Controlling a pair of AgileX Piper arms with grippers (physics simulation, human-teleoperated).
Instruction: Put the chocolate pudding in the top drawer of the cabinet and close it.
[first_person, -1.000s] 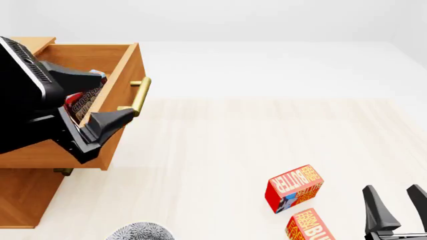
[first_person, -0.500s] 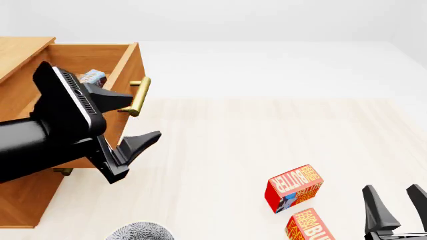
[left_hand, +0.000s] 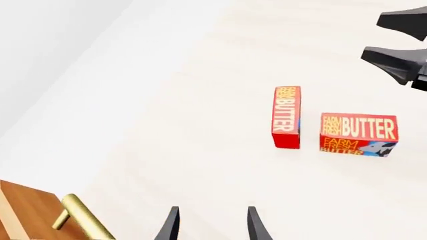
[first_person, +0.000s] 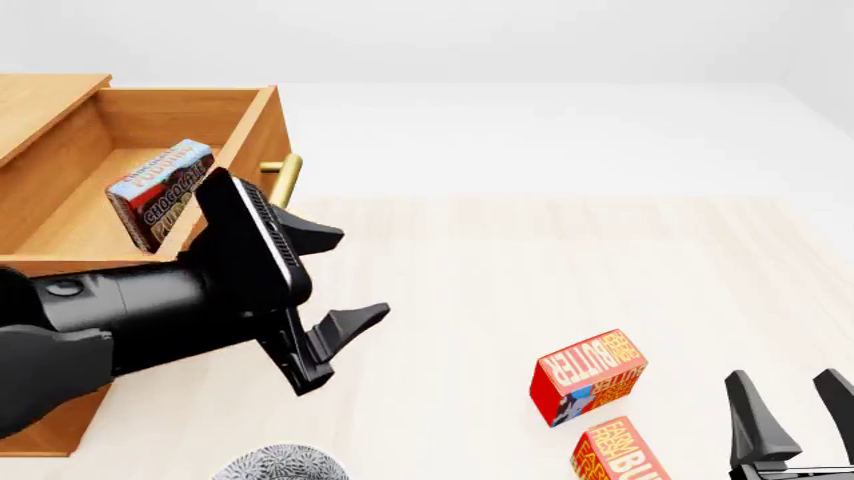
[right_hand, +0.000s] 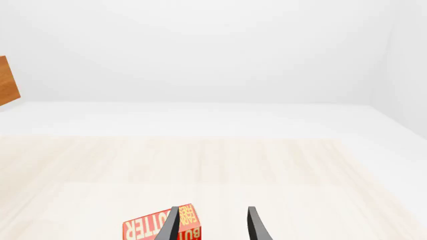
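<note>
Nearest, a grey speckled object (first_person: 280, 463) and the right gripper (first_person: 798, 408), fingers apart, are cut off by the front view's bottom edge. Two butter boxes (first_person: 589, 375) (first_person: 621, 454) lie beside it. Farther, the left gripper (first_person: 334, 278) hangs empty, jaws spread (its arm hides the drawer front), while one chocolate pudding (first_person: 159, 193) sits tilted inside the open top drawer (first_person: 247, 120) of the cabinet (first_person: 40, 95).

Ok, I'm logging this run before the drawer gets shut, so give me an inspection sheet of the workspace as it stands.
Surface: pale wood-grain table.
Job's things: chocolate pudding inside the top drawer, which stands open; cabinet at far left.
Clutter: two butter boxes near right; grey speckled object at the near edge.
Grippers: left gripper jaws open, empty, beside the brass handle; right gripper open, empty.
Cables: nothing seen.
Surroundings: plain white backdrop.
</note>
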